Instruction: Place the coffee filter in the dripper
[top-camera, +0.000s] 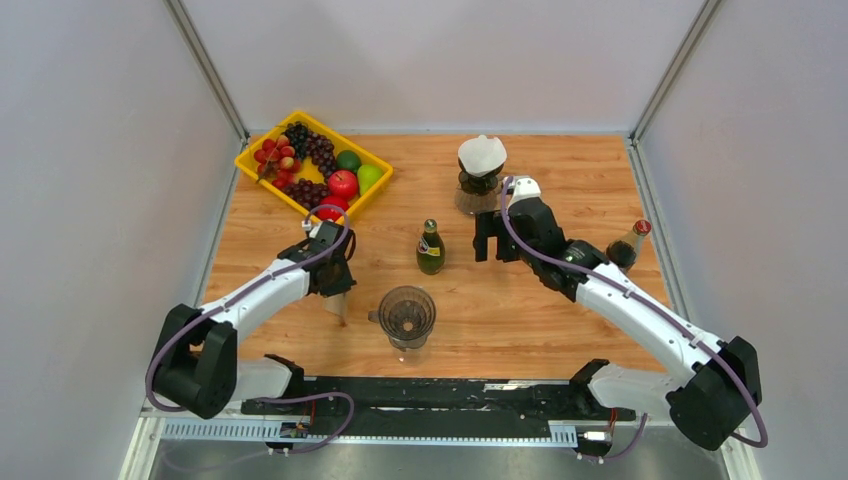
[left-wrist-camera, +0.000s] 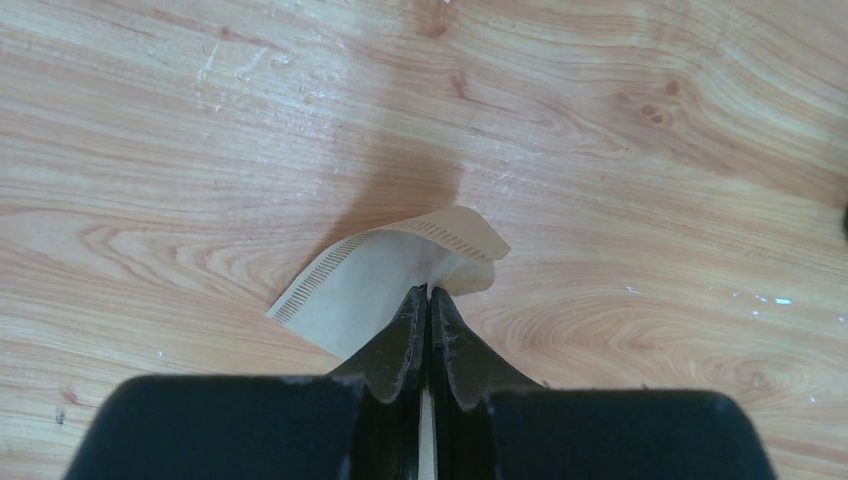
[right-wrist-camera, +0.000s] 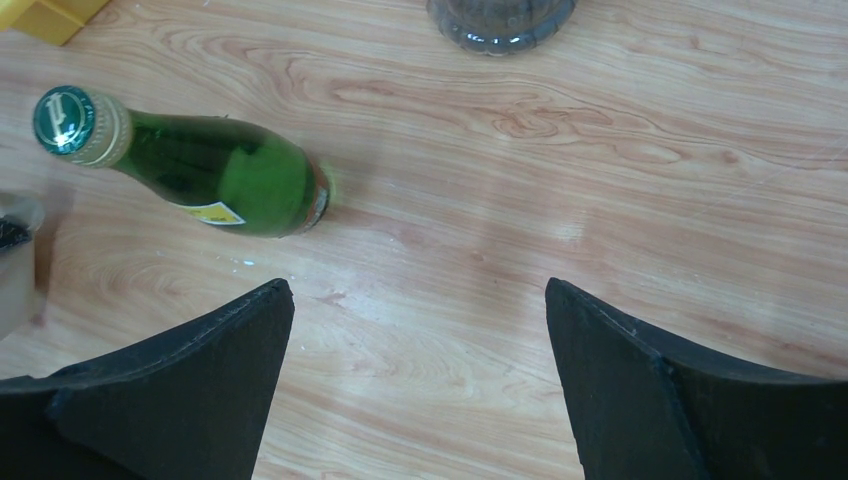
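Note:
A beige paper coffee filter is pinched at its edge by my left gripper, which is shut on it; the sheet curls up off the wooden table. From above, the filter hangs under the left gripper, just left of the dripper. The dripper is a clear ribbed cone with nothing in it, standing near the table's front middle. My right gripper stands open above bare wood behind the dripper, with nothing between its fingers.
A green glass bottle stands between the two grippers. Behind the right gripper is a second brewer topped with white filters. A brown red-capped bottle stands at the right, a yellow fruit tray at the back left.

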